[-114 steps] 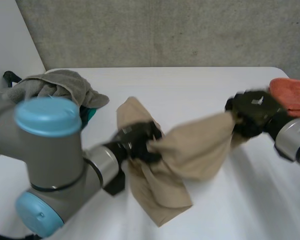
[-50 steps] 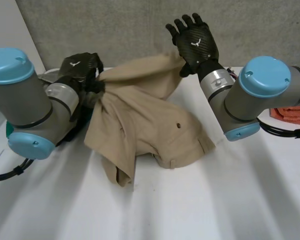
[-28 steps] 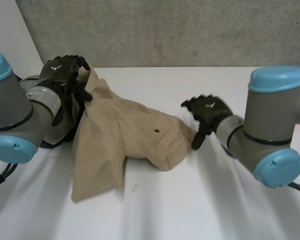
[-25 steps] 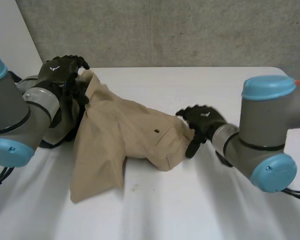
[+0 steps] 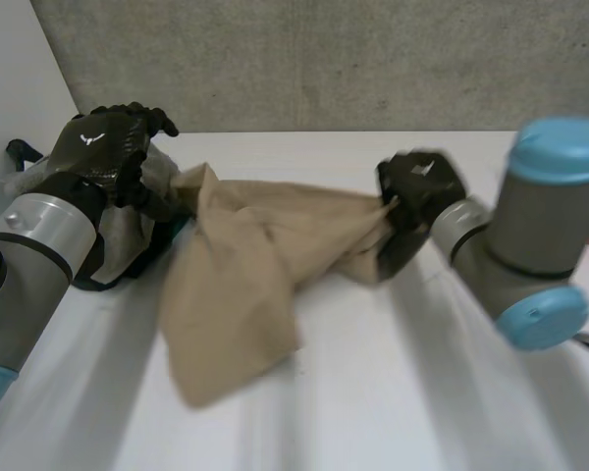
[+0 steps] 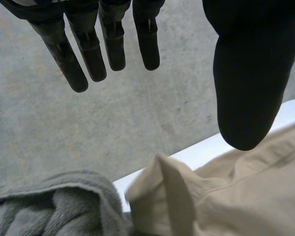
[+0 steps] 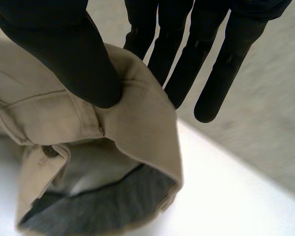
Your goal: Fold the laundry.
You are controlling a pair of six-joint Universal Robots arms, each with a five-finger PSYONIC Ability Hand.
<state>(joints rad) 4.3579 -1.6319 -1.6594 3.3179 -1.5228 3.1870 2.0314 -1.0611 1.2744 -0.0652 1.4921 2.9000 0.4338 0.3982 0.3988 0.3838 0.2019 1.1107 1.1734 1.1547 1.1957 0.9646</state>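
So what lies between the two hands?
In the head view, the tan garment spans the gap; the right hand pinches one end, the left hand is open.

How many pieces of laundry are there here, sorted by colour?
tan garment: 1
grey towel: 1
teal cloth: 1
orange-red cloth: 1
Total: 4
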